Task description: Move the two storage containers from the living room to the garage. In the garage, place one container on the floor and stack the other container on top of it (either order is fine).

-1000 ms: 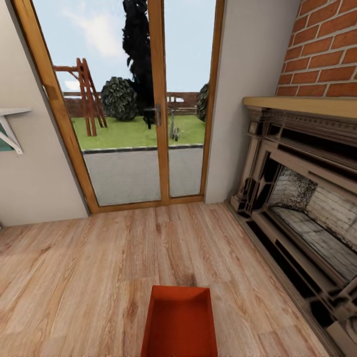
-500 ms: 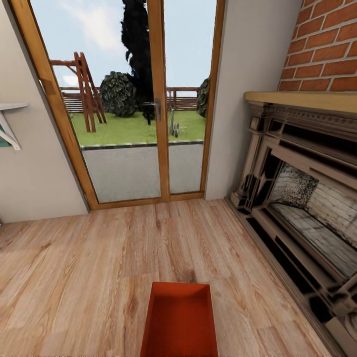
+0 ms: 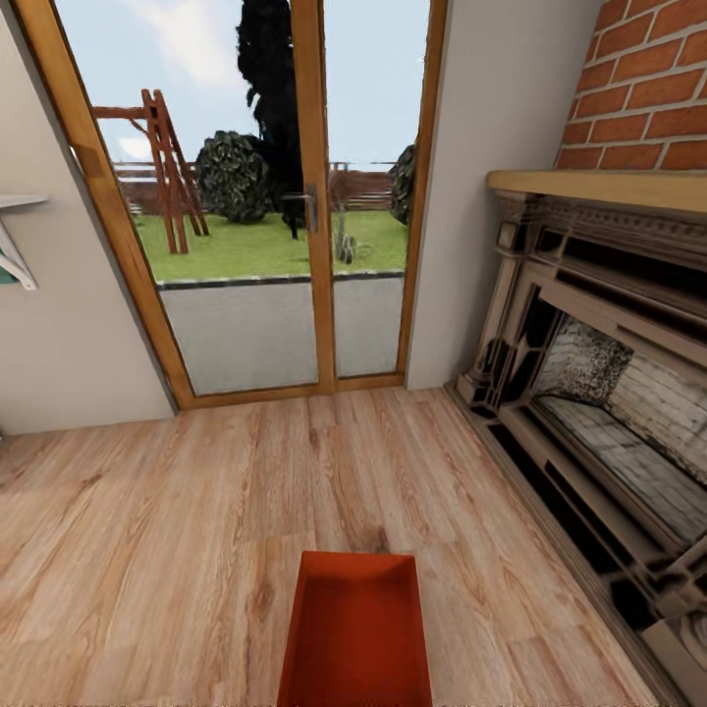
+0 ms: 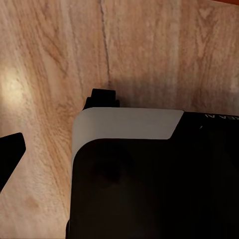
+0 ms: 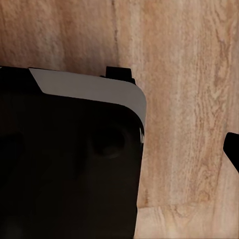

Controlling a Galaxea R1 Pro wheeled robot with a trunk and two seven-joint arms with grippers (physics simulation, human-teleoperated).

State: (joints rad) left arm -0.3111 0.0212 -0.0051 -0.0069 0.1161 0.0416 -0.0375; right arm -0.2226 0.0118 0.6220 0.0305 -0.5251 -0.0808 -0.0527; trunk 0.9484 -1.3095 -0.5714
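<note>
The red-orange plastic bin (image 3: 355, 633) is still on the floor at the same distance from the glass doors (image 3: 265, 196), so carrying is not under way; gripper states cannot be told.

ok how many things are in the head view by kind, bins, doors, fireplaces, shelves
red-orange storage container: 1
wood-framed glass garden door panels: 2
brick fireplace: 1
white wall shelf: 1
total: 5
</note>
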